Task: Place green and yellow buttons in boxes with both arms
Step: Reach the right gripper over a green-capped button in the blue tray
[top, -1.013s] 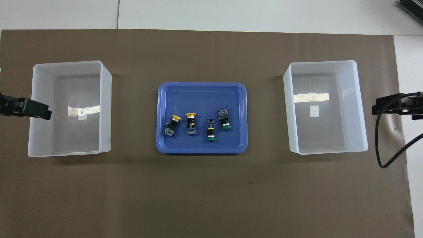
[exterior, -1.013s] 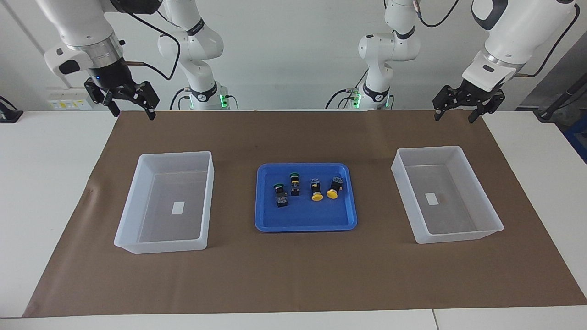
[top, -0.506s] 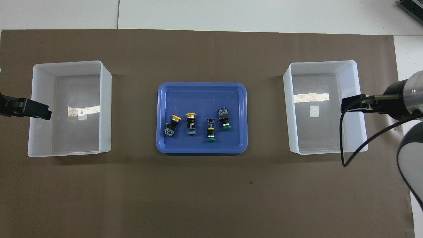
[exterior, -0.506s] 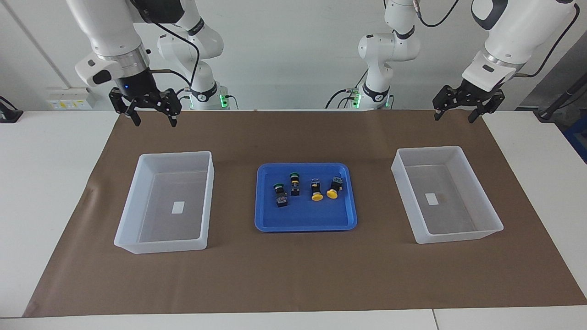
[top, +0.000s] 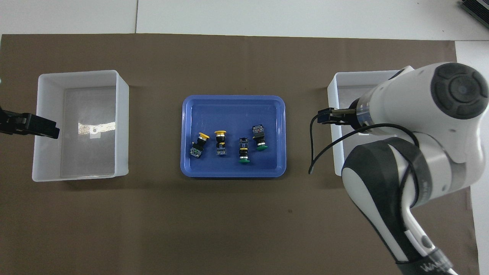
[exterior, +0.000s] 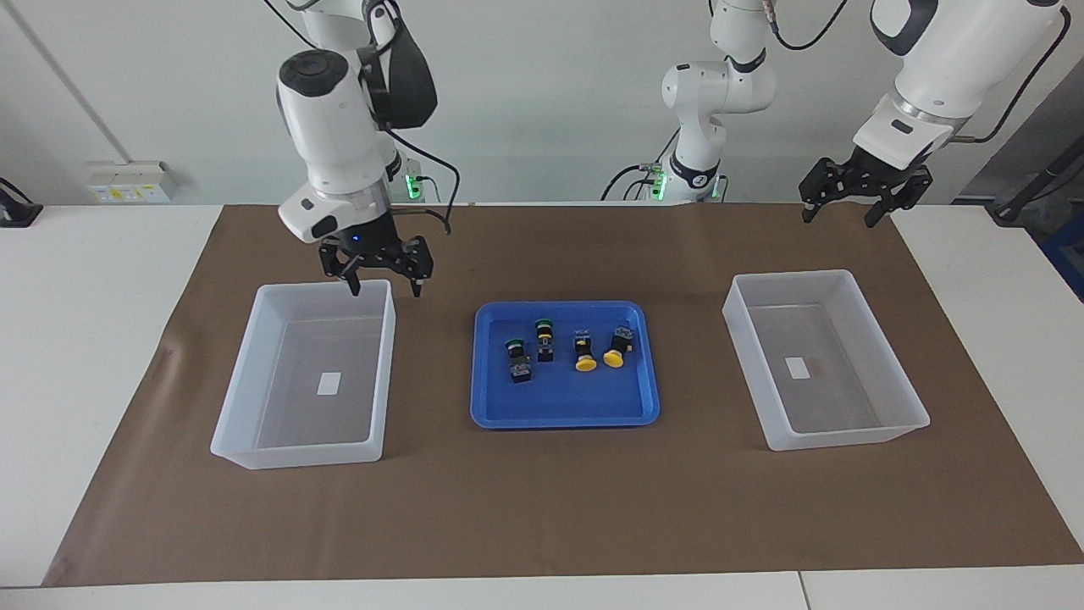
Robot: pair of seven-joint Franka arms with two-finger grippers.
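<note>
Four buttons lie in the blue tray [exterior: 563, 419]. Two green buttons [exterior: 517, 360] [exterior: 543, 337] are on the right arm's side, two yellow buttons [exterior: 584, 352] [exterior: 617, 347] on the left arm's side. In the overhead view the yellow ones [top: 199, 145] [top: 220, 142] and the green ones [top: 243, 151] [top: 259, 136] show too. My right gripper [exterior: 385, 285] is open and empty, in the air over the tray-side wall of the box [exterior: 241, 381] at its end. My left gripper [exterior: 837, 218] is open and empty, waiting raised over the mat's edge by the other box [exterior: 847, 436].
Everything stands on a brown mat [exterior: 542, 508]. In the overhead view the tray [top: 233, 98] sits midway between the two boxes [top: 82, 72] [top: 331, 95]. The right arm's body covers much of its box there. Both boxes hold only a small white label.
My right arm has swung in from outside its end of the table toward the tray and come lower, now over its box's tray-side wall. The left arm has not moved.
</note>
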